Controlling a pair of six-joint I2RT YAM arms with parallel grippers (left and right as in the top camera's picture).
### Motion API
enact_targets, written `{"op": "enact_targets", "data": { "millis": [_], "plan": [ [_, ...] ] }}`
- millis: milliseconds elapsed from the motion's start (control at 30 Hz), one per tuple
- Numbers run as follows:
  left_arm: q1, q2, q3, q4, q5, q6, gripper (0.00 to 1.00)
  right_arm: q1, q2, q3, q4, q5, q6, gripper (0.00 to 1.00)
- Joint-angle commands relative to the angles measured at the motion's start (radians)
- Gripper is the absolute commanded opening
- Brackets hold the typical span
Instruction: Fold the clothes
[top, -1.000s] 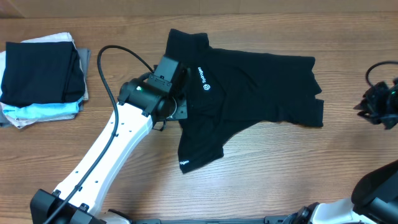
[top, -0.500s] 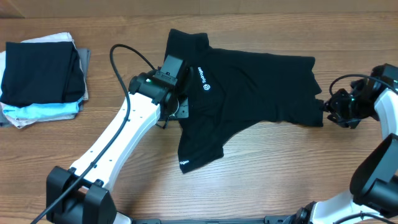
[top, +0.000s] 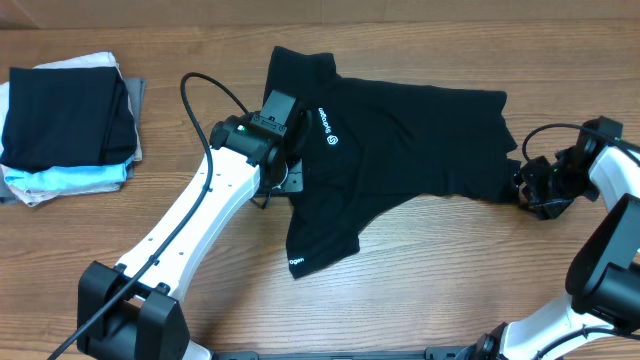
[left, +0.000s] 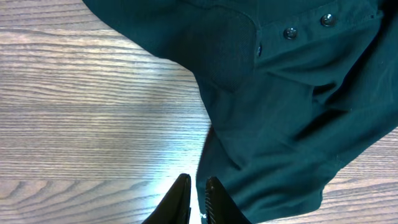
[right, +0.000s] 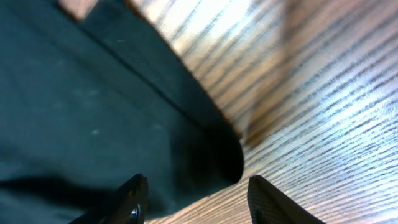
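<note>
The black T-shirt (top: 410, 130) lies crumpled across the table's middle, with a white chest logo (top: 328, 128) and white sleeve lettering (top: 296, 264). My left gripper (top: 285, 172) sits at the shirt's left edge. In the left wrist view its fingers (left: 196, 188) are nearly together over the shirt's edge, with nothing visibly between them. My right gripper (top: 527, 190) is at the shirt's lower right corner. In the right wrist view it (right: 199, 193) is open, with the shirt (right: 74, 112) corner between the fingers.
A stack of folded garments (top: 65, 125), black on pale blue, white and grey, sits at the far left. A black cable (top: 200, 100) loops over the table above the left arm. Bare wooden table (top: 430, 270) lies in front of the shirt.
My right arm has swung left from the table's right edge to the shirt's lower right corner. My left arm lowered slightly, then held. The shirt has not moved.
</note>
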Motion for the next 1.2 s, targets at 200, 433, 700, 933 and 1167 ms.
{"op": "enact_targets", "data": {
  "millis": [200,433,700,933,1167],
  "plan": [
    [0.005,0.004,0.008,-0.018,-0.006,0.023,0.13,0.004,0.003,-0.081,0.113,0.021,0.112,0.52],
    [0.005,0.004,0.008,-0.013,-0.006,0.023,0.14,0.005,0.003,-0.113,0.164,0.018,0.14,0.04],
    [0.005,0.004,0.008,-0.014,-0.006,0.023,0.16,0.008,0.002,0.014,0.058,-0.146,0.14,0.04],
    [0.005,0.004,0.008,-0.014,-0.006,0.023,0.17,0.087,0.002,0.255,-0.076,-0.182,0.14,0.04],
    [0.005,0.004,0.008,-0.019,-0.006,0.023,0.19,0.209,0.01,0.327,0.063,-0.056,0.21,0.04]
  ]
}}
